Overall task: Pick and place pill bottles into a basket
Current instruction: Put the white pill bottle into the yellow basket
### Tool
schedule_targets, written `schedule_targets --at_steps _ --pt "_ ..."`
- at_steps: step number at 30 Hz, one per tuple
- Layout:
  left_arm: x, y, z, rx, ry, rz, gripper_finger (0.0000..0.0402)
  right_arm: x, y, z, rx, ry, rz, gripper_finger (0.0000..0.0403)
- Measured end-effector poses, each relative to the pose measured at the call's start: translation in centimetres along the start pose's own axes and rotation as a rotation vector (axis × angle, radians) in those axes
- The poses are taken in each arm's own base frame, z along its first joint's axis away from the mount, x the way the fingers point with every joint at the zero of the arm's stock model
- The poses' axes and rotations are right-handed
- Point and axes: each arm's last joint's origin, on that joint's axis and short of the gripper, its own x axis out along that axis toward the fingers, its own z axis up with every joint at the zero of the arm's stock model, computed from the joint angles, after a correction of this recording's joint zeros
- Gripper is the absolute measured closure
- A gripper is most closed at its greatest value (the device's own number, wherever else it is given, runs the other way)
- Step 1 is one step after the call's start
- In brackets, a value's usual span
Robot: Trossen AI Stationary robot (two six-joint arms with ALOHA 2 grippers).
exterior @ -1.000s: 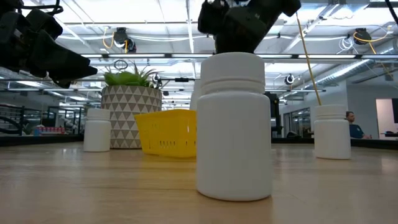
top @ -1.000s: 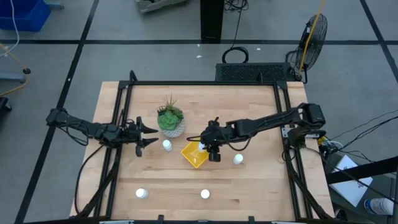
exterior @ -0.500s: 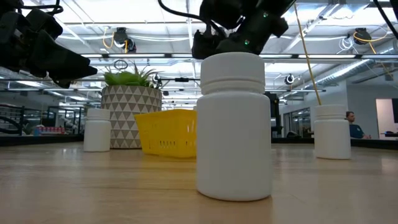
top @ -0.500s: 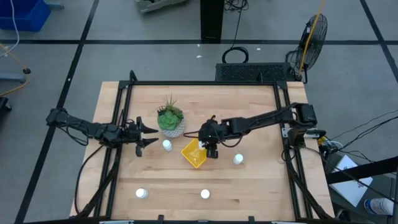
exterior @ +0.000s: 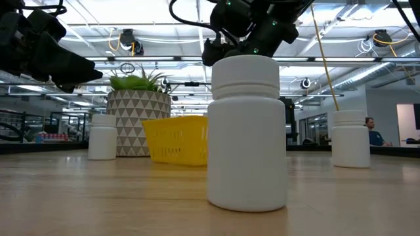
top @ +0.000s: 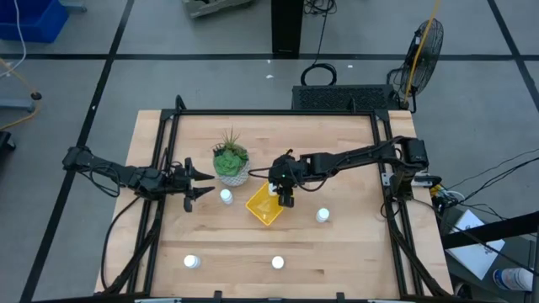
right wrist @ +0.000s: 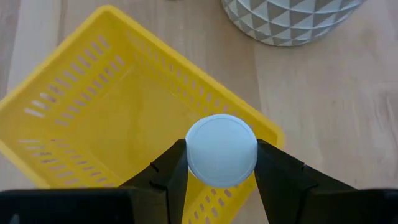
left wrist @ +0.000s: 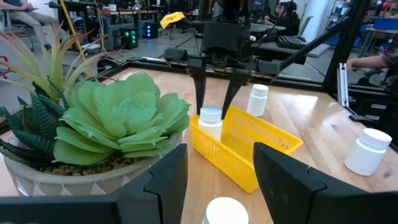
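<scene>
My right gripper [top: 285, 194] is shut on a white pill bottle [left wrist: 210, 121] over the yellow basket [top: 264, 208], at the basket's side toward the plant pot. Whether the bottle's base touches the basket floor is hidden by the basket wall. My left gripper [top: 202, 183] is open and empty at the table's left, pointing toward the pot, with a standing bottle [top: 226, 196] just ahead of it. Three more bottles stand upright on the table: one right of the basket [top: 322, 215] and two near the front edge [top: 192, 262] [top: 277, 263]. My right gripper pinches the bottle between its two fingers [right wrist: 171, 171], at opposite sides just under the cap [right wrist: 221, 149]. The fingers come from above, pointing down. The bottle stands upright in the hold, over the basket's inside by its wall [right wrist: 261, 134].
A white pot with a green plant [top: 231, 165] stands just left and far of the basket, close to my right gripper. The black frame rails run along the table's left and right sides. Bare wood lies between the basket and the front bottles.
My right gripper has carried the bottle a little toward the table's far edge and left, from the basket's right side to over the basket near the pot. It has stayed shut on the bottle, which stays upright.
</scene>
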Motion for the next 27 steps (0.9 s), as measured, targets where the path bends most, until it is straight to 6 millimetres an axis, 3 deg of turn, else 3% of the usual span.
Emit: schedule_targets --at_steps 15,27 --pt "0.00 0.00 0.00 0.001 0.000 0.000 0.0215 0.00 0.57 -0.10 -0.016 0.008 0.012 0.0259" --pt "0.00 0.00 0.00 0.001 0.000 0.000 0.0215 -0.01 -0.08 0.11 -0.017 -0.011 -0.002 0.0259"
